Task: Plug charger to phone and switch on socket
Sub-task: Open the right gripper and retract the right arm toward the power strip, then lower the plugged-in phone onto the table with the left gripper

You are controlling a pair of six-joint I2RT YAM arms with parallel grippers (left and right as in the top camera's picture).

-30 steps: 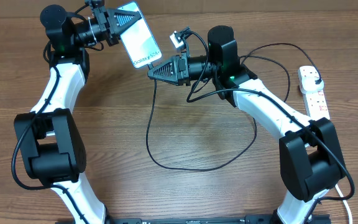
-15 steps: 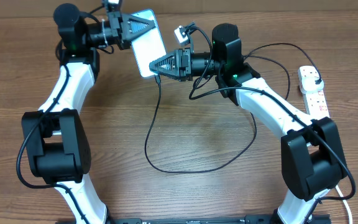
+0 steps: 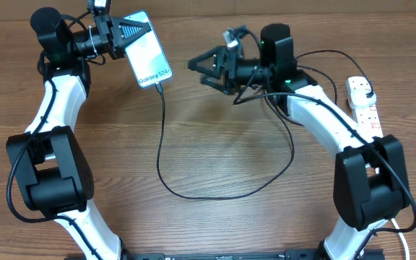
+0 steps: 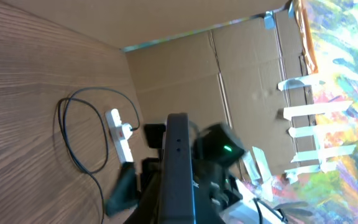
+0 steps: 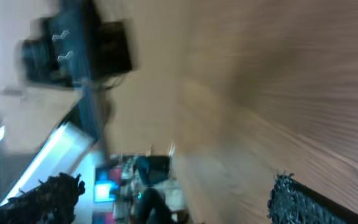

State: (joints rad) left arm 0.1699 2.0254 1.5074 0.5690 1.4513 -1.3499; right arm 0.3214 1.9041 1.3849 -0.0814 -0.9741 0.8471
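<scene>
Your left tool [image 3: 131, 32] grips the phone [image 3: 147, 58] up at 11 o'clock, and the charger [image 3: 159, 137] hanging from its low end looks plugged in, so your right tool [image 3: 197, 65] is wide open and empty, free for the socket [image 3: 365, 108] at 3 o'clock.

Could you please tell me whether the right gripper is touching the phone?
Apart. The overhead view shows bare table between the right gripper and the phone, which the left gripper holds.
</scene>
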